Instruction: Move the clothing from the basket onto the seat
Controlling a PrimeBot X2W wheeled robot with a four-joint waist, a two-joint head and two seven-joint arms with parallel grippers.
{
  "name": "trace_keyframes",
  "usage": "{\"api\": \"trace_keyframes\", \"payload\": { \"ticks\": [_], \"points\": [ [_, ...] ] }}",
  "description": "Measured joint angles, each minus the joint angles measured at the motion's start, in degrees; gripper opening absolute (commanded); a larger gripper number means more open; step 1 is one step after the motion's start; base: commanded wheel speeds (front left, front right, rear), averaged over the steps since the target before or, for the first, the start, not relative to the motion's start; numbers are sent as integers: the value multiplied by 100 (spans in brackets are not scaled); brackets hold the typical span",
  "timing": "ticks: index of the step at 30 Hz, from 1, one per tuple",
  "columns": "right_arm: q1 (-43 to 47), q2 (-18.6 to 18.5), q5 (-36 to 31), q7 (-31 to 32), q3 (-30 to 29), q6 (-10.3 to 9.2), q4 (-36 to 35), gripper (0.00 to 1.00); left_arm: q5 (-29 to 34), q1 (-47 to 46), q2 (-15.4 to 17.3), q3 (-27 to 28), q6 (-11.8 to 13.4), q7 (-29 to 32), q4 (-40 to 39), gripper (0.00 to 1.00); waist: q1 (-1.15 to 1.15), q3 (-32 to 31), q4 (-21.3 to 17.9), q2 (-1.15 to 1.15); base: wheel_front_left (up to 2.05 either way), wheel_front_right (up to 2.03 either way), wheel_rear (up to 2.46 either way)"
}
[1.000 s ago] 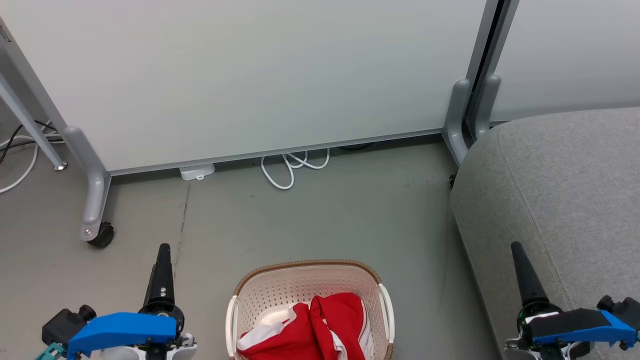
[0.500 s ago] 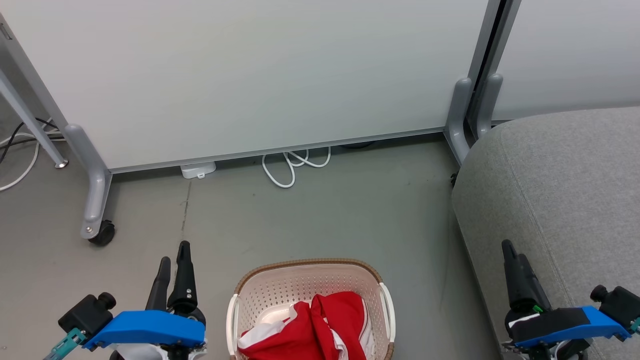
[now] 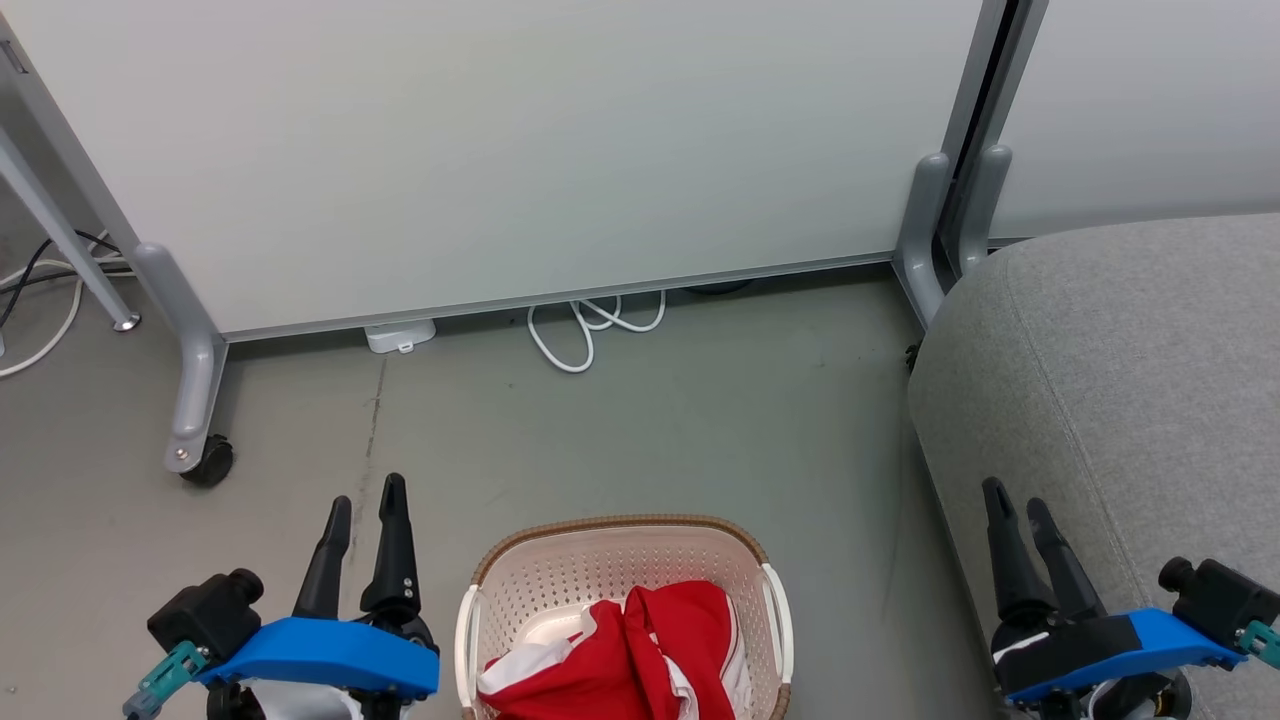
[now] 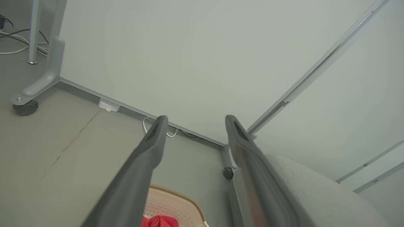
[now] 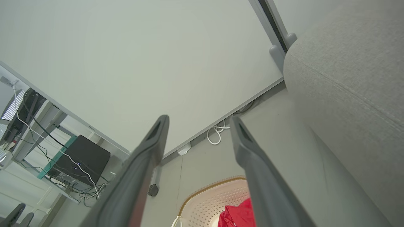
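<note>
Red clothing (image 3: 640, 650) with white trim lies bunched in the cream basket (image 3: 620, 530) on the floor, at the bottom centre of the head view. The grey seat (image 3: 1120, 360) rises to the right of the basket. My left gripper (image 3: 366, 495) hangs open left of the basket, nothing between its fingers. My right gripper (image 3: 1018, 500) is open too, over the seat's front edge. From the left wrist, the basket rim (image 4: 181, 197) and a scrap of clothing (image 4: 157, 221) show low between the fingers. The right wrist view catches the basket (image 5: 217, 195), the clothing (image 5: 240, 214) and the seat (image 5: 347, 78).
A pale partition panel (image 3: 500, 150) on grey wheeled feet (image 3: 195, 440) stands behind the basket. A white cable loop (image 3: 585, 335) and a small white box (image 3: 400, 335) lie at its base. Bare grey floor (image 3: 650, 430) stretches between panel and basket.
Both grippers have turned at the wrist, so each now shows two spread fingers instead of one. The left has moved right and slightly up; the right has shifted left. The picture has shifted slightly.
</note>
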Motion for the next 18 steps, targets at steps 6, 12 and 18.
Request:
{"api": "trace_keyframes", "payload": {
  "ticks": [6, 12, 18],
  "points": [
    [4, -5, -400, -49, 0, 0, -10, 100, 381, -1, 2, -36, -20, -102, -20, 100, 0, -6, 4, 0, 0, 0, 0],
    [31, -9, -770, -120, -4, 1, -42, 100, 767, 0, 7, -82, -34, -191, -18, 100, 0, -6, 0, 0, 0, 0, 0],
    [36, -12, -1118, -186, -8, 1, -75, 100, 1126, 0, 10, -120, -42, -265, -2, 100, 0, -2, -7, 0, 0, 0, 0]
  ]
}}
